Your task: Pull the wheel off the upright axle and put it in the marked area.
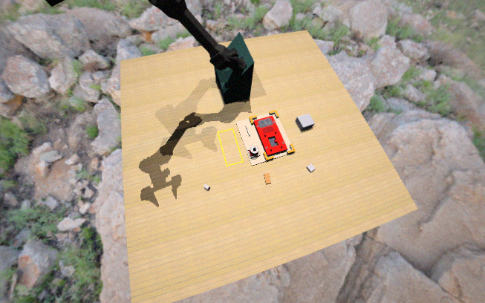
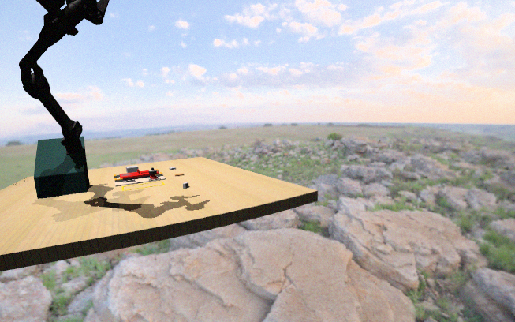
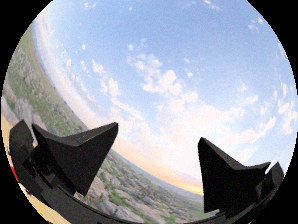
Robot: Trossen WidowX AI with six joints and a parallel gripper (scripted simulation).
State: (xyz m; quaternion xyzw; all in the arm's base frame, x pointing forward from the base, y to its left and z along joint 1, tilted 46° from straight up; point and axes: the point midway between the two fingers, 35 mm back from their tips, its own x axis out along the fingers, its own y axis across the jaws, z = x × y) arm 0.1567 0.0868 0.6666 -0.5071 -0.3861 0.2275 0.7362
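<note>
- The arm [image 2: 37, 81] rises from a dark green pedestal block [image 1: 235, 75] at the far side of the wooden table [image 1: 274, 226] and reaches high above the surface.
- The gripper [image 3: 158, 156] points out toward sky and horizon in the wrist view; its two dark fingers stand wide apart with nothing between them. The claw is open and holds nothing.
- In the exterior view the gripper sits at the top left edge of the frame, well above the table and well apart from every object on it.
- The wheel [image 1: 253, 151] is on its upright axle at the near corner of a pale base board [image 1: 244, 137], untouched.
- A red plate [image 1: 270, 134] lies on the same board, just beside the wheel, with orange corner brackets [image 1: 290, 149] at the board's edges.
- The marked area [image 1: 230, 147] is a yellow rectangular outline on the table, just beside the base board on the side away from the red plate. Nothing lies inside it.
- A grey cube [image 1: 304, 121] sits near the far end of the board, on the red plate's side.
- Three smaller pieces lie on the table nearer the camera: a small grey block [image 1: 310, 168], an orange block [image 1: 267, 178] and a small white piece [image 1: 206, 186].
- The arm's shadow [image 1: 168, 150] falls across the table beside the marked area.
</note>
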